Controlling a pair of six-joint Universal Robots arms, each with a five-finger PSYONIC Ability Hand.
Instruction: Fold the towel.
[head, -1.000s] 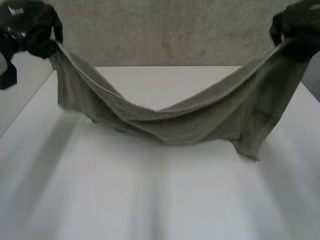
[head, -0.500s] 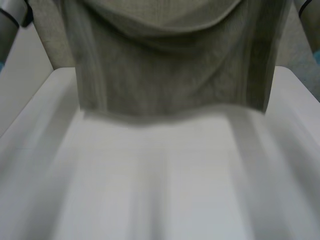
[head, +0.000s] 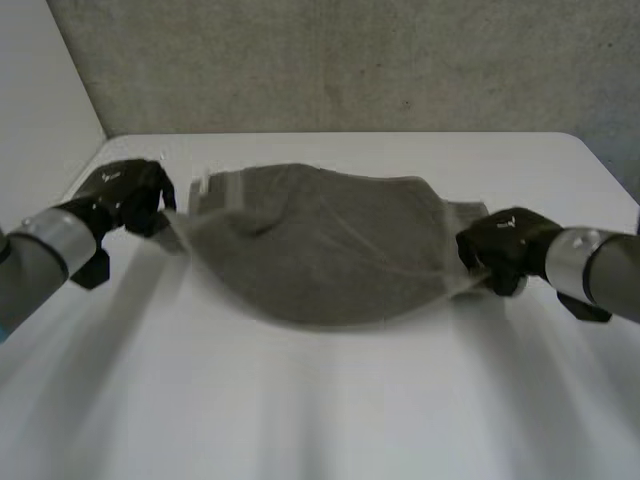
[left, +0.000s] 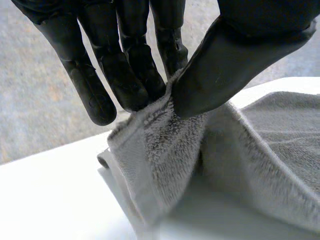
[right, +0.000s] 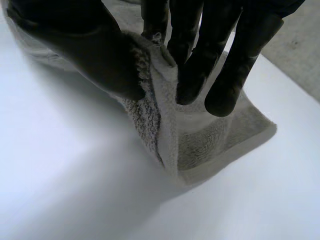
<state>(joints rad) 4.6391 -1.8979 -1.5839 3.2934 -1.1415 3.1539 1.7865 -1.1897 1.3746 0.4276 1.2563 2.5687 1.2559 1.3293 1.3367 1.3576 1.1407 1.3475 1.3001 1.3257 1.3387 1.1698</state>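
table white, bare across lower frame in head view. towel, grey-green, sits mid-frame on it, near edge bowing toward the camera, stretched btw both hands. left hand at centre-left has the towel's left corner; its wrist view shows thumb pressed vs fingers w/ the cloth edge clamped btw them. right hand at centre-right is closed on the right corner, a fold of hem pinched btw thumb & fingers. grey wall behind, upper frame.
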